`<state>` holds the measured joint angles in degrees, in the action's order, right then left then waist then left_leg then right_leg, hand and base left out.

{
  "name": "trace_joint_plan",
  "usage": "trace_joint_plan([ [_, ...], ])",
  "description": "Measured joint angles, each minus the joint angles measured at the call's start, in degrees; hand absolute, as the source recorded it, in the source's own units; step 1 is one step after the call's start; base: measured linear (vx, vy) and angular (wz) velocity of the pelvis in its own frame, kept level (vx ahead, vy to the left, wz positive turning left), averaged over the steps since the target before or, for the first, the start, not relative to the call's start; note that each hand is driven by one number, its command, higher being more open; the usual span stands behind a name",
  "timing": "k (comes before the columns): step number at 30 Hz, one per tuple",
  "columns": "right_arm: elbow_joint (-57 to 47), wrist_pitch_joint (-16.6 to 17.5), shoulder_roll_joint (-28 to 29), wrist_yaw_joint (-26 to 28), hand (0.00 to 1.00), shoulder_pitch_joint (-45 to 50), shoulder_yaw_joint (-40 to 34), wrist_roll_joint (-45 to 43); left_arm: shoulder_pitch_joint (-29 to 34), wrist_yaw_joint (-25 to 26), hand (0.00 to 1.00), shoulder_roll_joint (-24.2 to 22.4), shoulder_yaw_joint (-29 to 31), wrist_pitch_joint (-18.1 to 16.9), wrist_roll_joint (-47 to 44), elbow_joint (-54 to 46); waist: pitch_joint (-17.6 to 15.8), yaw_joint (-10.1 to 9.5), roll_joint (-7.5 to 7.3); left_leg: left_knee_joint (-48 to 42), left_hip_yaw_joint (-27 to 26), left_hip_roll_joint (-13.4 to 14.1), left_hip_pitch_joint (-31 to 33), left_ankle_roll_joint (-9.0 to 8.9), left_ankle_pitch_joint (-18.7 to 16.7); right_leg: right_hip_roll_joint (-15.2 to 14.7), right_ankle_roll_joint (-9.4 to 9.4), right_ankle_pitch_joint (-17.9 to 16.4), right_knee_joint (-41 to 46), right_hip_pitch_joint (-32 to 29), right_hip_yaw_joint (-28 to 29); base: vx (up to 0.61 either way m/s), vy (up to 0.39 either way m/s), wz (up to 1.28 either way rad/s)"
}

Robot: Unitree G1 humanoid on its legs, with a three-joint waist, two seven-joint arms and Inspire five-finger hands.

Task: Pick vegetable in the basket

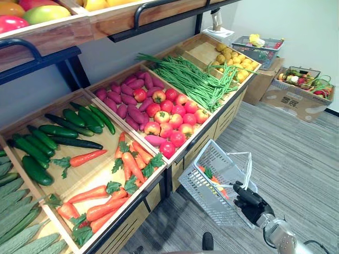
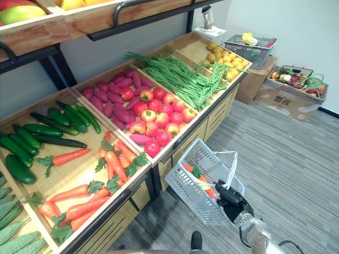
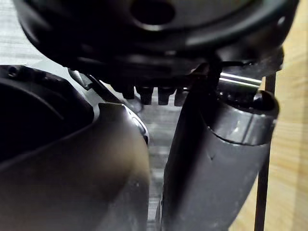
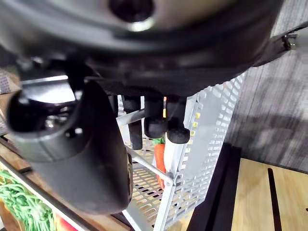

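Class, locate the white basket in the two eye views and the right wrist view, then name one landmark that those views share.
Left eye view: white basket lower right of centre, its handle held by the right robot hand.
Right eye view: lower centre, tilted, over the grey floor.
Right wrist view: its mesh wall centre right, past the curled fingers.
Shared landmark: the carrot lying inside it.

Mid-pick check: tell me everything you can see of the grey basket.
The basket is pale grey perforated plastic, rectangular, with thin white handles. It hangs tilted, its opening turned toward the camera, above the grey floor in front of the wooden produce stand. The right hand has its fingers curled round a handle. A carrot with green leaves lies inside.
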<state>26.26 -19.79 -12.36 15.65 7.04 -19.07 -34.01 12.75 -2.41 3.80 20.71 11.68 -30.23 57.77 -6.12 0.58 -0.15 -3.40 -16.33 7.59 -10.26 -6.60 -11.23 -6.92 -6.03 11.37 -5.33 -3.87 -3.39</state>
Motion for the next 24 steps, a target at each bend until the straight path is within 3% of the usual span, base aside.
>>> trace_joint_plan([
  [9, 8.14, 1.43, 0.04, -0.91, 0.0, 1.23, -0.1, -0.23, -2.67, 1.3, 1.0, 1.6, -4.22, -0.43, -0.74, 2.17, -0.03, 1.83, 0.18, -0.23, -2.49, -0.02, -2.11, -0.14, -1.26, 1.09, -0.22, 0.17, 0.04, -0.26, 3.73, 0.0, 0.009, -0.24],
  [15, 15.09, 2.68, 2.26, -1.03, 0.0, 3.37, -0.86, -15.54, -3.06, 1.92, 1.0, 1.54, -4.59, -1.35, -0.46, 2.68, -0.24, 2.62, 0.26, -0.98, -6.43, -0.23, -3.79, -0.14, -2.81, 2.09, -0.53, 0.97, 0.09, -0.8, 7.61, 0.0, 0.014, -0.35],
  [17, 15.1, 3.23, 3.92, -1.03, 0.0, 3.91, -2.28, -16.35, -3.06, 1.98, 1.0, 1.62, -4.54, -1.38, 0.15, 2.79, -0.55, 2.74, -0.04, -1.19, -8.4, -0.4, -4.76, -0.14, -3.26, 2.52, -0.44, 1.4, 0.1, -0.96, 9.21, -0.01, 0.023, -0.55],
  [19, 15.82, 4.26, 5.33, -1.1, 0.0, 4.96, -2.27, -16.91, -2.89, 2.11, 1.0, 1.68, -4.26, -1.68, 1.76, 2.77, -0.95, 2.73, -0.53, -2.23, -11.95, 0.04, -5.88, -0.4, -4.16, 3.59, 0.87, 2.19, 0.03, -1.28, 9.02, -0.03, 0.009, -0.66],
  [20, 16.16, 4.34, 5.64, -1.1, 0.0, 5.02, -2.26, -16.91, -2.71, 2.17, 1.0, 1.6, -3.85, -1.74, 2.09, 2.79, -1.11, 2.67, -0.46, -2.34, -13.53, 0.42, -6.24, -0.39, -4.26, 3.5, 3.72, 1.04, -0.11, -1.52, 5.99, -0.02, -0.008, -0.95],
  [21, 16.77, 4.7, 5.7, -1.06, 0.0, 4.8, -2.23, -16.88, -2.61, 2.53, 1.0, 0.83, -3.43, -2.11, 2.82, 2.87, -1.14, 2.52, 1.01, -2.35, -16.95, 1.64, -6.71, -0.42, -4.2, 2.88, 9.03, -2.61, 0.81, -1.73, -5.92, 0.01, 0.019, -1.19],
  [22, 17.47, 4.88, 5.68, -0.95, 0.0, 3.78, -2.07, -16.84, -2.29, 2.63, 1.0, 0.11, -3.43, -2.47, 2.87, 2.86, -1.41, 2.16, 2.69, -2.92, -19.77, 3.16, -6.85, -0.46, -4.18, 2.71, 11.85, -4.79, 3.94, -3.5, -13.15, 0.08, 0.036, -1.6],
  [23, 18.5, 4.96, 5.93, -0.7, 0.0, 2.74, -0.96, -16.78, -1.6, 2.94, 1.0, 0.52, -3.42, -2.5, 2.88, 2.87, -1.84, 2.02, 1.66, -4.78, -22.32, 4.1, -7.15, -0.45, -4.18, 1.58, 12.42, -4.75, 11.77, -5.15, -20.19, 0.17, 0.048, -1.46],
  [24, 19.11, 5.2, 6.26, -0.18, 0.0, 3.24, -0.11, -16.84, -1.1, 3.3, 1.0, 1.29, -3.27, -2.52, 2.85, 2.96, -1.77, 2.08, 0.81, -6.4, -23.1, 3.68, -7.29, -0.45, -4.19, 1.06, 11.37, -4.98, 14.17, -4.9, -23.74, 0.18, 0.019, -1.29],
])
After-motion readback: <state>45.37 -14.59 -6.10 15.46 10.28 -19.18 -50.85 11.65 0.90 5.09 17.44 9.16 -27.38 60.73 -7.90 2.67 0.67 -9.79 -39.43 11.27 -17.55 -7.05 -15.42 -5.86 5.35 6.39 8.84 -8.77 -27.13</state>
